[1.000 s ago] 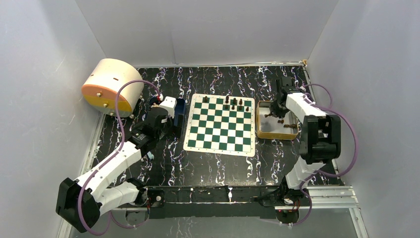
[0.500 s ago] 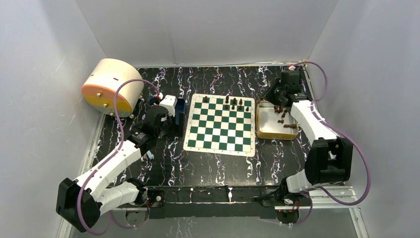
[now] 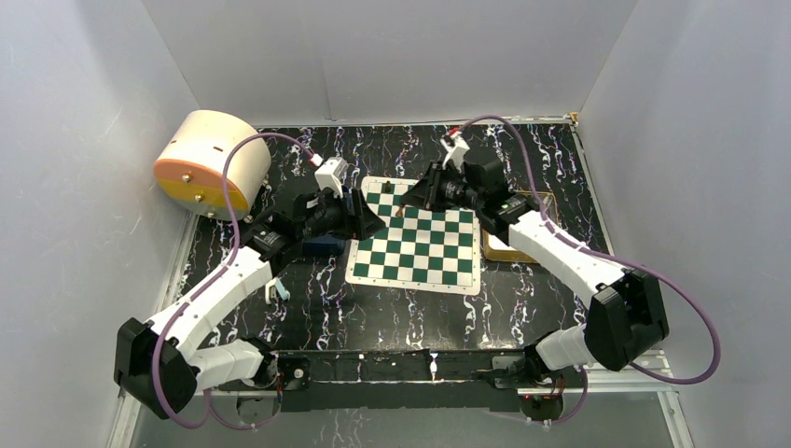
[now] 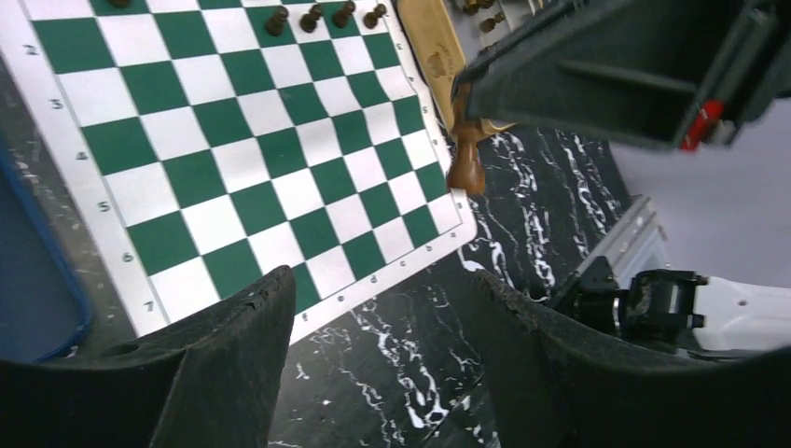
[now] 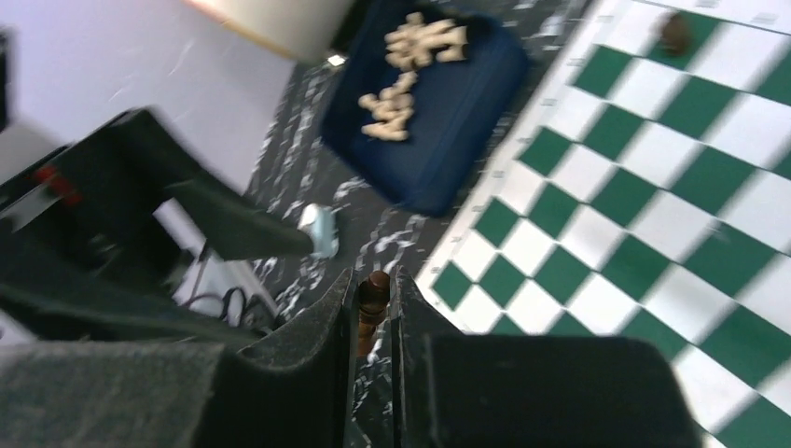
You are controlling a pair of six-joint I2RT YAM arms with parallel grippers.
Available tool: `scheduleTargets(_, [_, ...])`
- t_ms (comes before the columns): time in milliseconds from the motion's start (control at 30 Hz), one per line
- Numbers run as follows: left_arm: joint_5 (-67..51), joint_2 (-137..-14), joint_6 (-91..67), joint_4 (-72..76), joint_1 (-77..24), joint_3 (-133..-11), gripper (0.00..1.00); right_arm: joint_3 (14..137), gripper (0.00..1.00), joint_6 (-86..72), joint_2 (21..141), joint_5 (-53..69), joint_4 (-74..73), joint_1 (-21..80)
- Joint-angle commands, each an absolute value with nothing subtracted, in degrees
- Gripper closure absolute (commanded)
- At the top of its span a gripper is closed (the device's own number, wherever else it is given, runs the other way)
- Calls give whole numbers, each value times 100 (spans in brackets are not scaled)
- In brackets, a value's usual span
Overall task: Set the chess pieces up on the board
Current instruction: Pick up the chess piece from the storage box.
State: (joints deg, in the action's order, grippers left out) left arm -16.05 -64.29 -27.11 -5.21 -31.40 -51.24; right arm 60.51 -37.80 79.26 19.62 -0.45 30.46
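Top external view: I see a black marbled table [image 3: 410, 313] closed in by pale grey walls [image 3: 392, 56].
Corner: a cream and orange drum [image 3: 210, 163] stands at the far left.
Board: the board [image 3: 415, 252] lies in the middle, between a blue tray [image 5: 448, 121] and a gold tray [image 4: 429, 47].
Chess pieces: a few chess pieces [image 4: 312, 16] stand near its far edge.
Right gripper: the right gripper [image 5: 373, 303] pinches a dark chess piece [image 5: 374, 291] above the board.
Left gripper: the left gripper [image 4: 382, 308] is spread, with nothing between.
Change: one second ago the right gripper was over the gold tray; the left one was at the blue tray and is now at the board's left edge.
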Motion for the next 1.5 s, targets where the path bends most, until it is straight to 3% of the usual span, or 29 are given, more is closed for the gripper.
scheduleTargets(0, [-2180, -6609, -3117, -258, -3114, -5476, 36, 6134, 91, -3720, 7887, 2682, 1155, 3442])
scheduleTargets(233, [-2678, -6727, -3407, -286, -3112, -5673, 40, 6116, 90, -3116, 7778, 2963, 1253, 3602])
scheduleTargets(533, [-3059, -6840, -3631, 412, -3111, -5379, 53, 5993, 90, -3350, 7653, 3041, 1606, 3596])
scheduleTargets(900, [-3202, -6867, -3545, 677, -3111, -5225, 89, 5895, 87, -3582, 7574, 3038, 1836, 3599])
scheduleTargets(1100, [-3130, -6724, -3333, 952, -3112, -5019, 90, 5739, 64, -3822, 7462, 3252, 2008, 3598])
scheduleTargets(1267, [-3165, -6600, -3210, 1244, -3111, -4894, 90, 5473, 62, -4141, 7339, 3351, 2255, 3598])
scheduleTargets(1467, [-3307, -6557, -3120, 1440, -3111, -4858, 90, 5234, 69, -4437, 7350, 3371, 2555, 3598])
